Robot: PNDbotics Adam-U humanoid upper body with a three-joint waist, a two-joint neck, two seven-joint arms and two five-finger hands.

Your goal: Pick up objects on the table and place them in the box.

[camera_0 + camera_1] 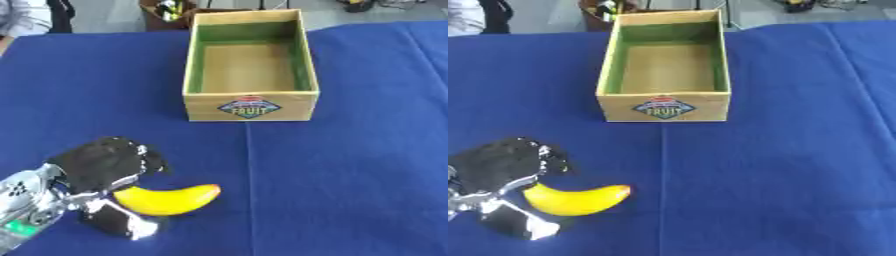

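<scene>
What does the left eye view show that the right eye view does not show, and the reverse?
Only the left eye view shows the silver forearm behind the left hand, with a green light on it. Only the right eye view shows more blue cloth to the right of the box. Both show the yellow banana at the left hand, the empty wooden box with its fruit label, and no right hand.

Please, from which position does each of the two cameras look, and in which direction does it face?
Left eye view: in the head, looking down and forward at the blue table; the left hand shows lower left, fingers open beside the banana.
Right eye view: beside it, same direction; everything sits further left.
Shared: hand, banana, wooden box, inside bare.
</scene>
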